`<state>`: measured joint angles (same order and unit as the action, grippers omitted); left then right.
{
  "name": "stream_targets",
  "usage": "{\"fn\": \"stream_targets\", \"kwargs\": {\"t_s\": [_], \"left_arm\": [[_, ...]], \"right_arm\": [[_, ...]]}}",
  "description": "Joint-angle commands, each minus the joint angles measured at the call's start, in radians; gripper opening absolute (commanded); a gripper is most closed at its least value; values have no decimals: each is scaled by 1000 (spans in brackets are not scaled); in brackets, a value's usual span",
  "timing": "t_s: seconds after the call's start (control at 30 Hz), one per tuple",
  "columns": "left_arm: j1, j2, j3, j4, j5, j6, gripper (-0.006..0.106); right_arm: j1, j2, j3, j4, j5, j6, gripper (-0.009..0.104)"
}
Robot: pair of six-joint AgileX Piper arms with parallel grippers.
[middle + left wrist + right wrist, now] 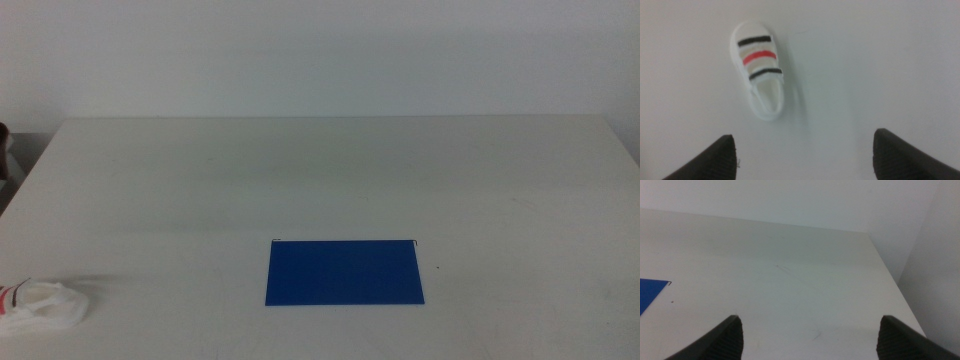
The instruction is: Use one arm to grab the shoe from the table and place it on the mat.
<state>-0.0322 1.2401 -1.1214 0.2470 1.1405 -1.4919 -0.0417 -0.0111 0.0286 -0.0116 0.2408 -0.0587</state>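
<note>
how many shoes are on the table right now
1. The shoe lies at the table's near left corner, left of the mat; the open left hand is above it. No second shoe shows.

A bare test room or lab: a plain white table (330,170) against a blank pale wall (320,55).

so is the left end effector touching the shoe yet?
Apart. The left wrist view shows the left end effector open, bare table lying between its jaws and the shoe.
</note>
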Motion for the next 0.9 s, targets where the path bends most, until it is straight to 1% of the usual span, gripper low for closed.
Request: {"fn": "stream_targets", "kwargs": {"t_s": [0.0, 0.1, 0.23, 0.3, 0.43, 0.63, 0.87], "left_arm": [[-5, -13, -30, -5, -24, -170, 94], [-5, -10, -30, -12, 3, -290, 94], [-5, -10, -30, -27, 100, -518, 94], [-5, -10, -30, -24, 170, -576, 94], [-5, 11, -25, 10, 168, -575, 94], [-5, 84, -21, -8, 168, -575, 94], [-5, 145, -18, 1, 168, -574, 94]], "right_arm": [[-2, 3, 5, -8, -73, -10, 78], [-2, 3, 5, -8, -73, -10, 78], [-2, 3, 5, -8, -73, -10, 78], [-2, 3, 5, -8, -73, -10, 78], [-2, 3, 5, -8, -73, -10, 78], [-2, 3, 5, -8, -73, -10, 78], [-2, 3, 5, -8, -73, -10, 78]]}}
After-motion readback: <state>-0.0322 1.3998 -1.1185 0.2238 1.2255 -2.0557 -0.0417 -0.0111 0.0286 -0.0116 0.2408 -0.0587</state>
